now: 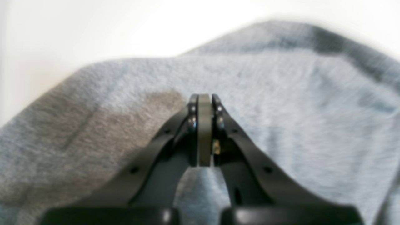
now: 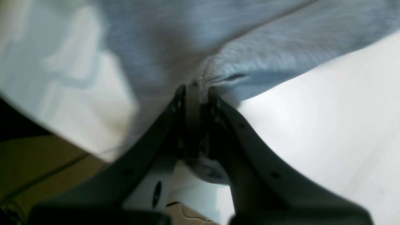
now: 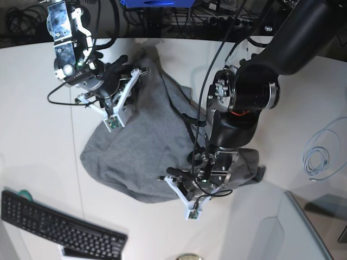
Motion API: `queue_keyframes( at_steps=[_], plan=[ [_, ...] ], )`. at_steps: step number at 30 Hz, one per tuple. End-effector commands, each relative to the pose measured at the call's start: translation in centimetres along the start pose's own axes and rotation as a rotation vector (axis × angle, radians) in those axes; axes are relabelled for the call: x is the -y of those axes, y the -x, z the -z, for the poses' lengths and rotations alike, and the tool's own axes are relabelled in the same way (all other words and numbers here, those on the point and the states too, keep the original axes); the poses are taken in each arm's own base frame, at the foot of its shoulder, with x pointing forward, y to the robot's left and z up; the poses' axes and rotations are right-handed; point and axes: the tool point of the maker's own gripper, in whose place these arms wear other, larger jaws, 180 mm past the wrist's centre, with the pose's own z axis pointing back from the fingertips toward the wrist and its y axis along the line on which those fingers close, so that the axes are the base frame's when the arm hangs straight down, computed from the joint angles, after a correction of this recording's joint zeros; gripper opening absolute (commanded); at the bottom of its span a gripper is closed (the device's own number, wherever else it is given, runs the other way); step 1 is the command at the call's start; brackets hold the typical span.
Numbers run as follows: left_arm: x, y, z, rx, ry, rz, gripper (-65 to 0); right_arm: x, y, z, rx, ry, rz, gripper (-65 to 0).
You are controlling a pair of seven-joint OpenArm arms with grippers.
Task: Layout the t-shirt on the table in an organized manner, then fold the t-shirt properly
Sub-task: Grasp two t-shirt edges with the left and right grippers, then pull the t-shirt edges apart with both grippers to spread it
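The heather-grey t-shirt (image 3: 146, 141) lies bunched in a rough heap on the white table (image 3: 32, 135). My right gripper (image 3: 134, 71) is at the shirt's far edge, shut on a pinch of the t-shirt (image 2: 250, 47) that shows between its fingers (image 2: 181, 100), with the cloth lifted off the table (image 2: 328, 109). My left gripper (image 3: 172, 174) hovers at the near edge of the heap. Its pads (image 1: 204, 125) are pressed together with no cloth between them, and the t-shirt (image 1: 281, 109) spreads below against the table (image 1: 62, 31).
A black keyboard (image 3: 59, 230) lies at the table's near left. A coiled pale cable (image 3: 320, 154) sits at the right, with a grey panel (image 3: 303, 227) in the near right corner. Cables and gear line the far edge (image 3: 162, 16).
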Motion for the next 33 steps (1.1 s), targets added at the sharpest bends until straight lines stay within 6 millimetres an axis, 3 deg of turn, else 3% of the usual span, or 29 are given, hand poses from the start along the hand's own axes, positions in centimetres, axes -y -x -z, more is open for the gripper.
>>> queue_keyframes(
  at_steps=[1,3,7,10,13,17,24,27,29,33],
  plan=[
    [-1.3,0.0,-0.7,0.013,-0.008,0.006,-65.0,0.9,-0.6,-0.4,0.024,0.020,0.006,-64.5],
    [-2.2,1.6,-3.0,0.031,0.012,0.038,-65.0,2.6,-0.7,-0.7,0.026,0.057,0.012,-64.5],
    [-3.2,5.3,-10.0,0.018,-0.005,0.137,-65.0,6.1,-0.5,-1.6,0.031,0.133,0.046,-64.5],
    [-3.6,9.9,-14.6,-0.028,-0.022,0.144,-65.0,7.7,-0.4,-2.1,0.038,0.170,0.076,-64.5],
    [-2.8,13.7,-17.0,-0.062,0.021,0.098,-65.0,8.4,-0.4,-2.3,0.044,0.185,0.088,-64.4],
    [-1.3,16.0,-19.4,-0.062,0.094,0.001,-65.0,8.4,-0.4,-2.3,0.044,0.185,0.088,-64.4],
    [-0.2,19.3,-20.4,-0.111,0.137,-0.095,-64.5,8.3,-0.4,-2.3,0.043,0.184,0.090,-64.4],
    [0.0,19.8,-20.2,-0.124,0.144,-0.098,-43.6,8.3,-0.3,-2.3,0.041,0.183,0.090,-64.4],
    [-0.1,20.3,-20.0,-0.136,0.144,-0.105,-33.7,8.3,-0.2,-2.3,0.040,0.183,0.090,-64.4],
    [-0.1,20.6,-19.0,-0.097,0.147,-0.139,-29.6,8.2,-0.2,-2.3,0.039,0.182,0.092,-64.4]
  ],
)
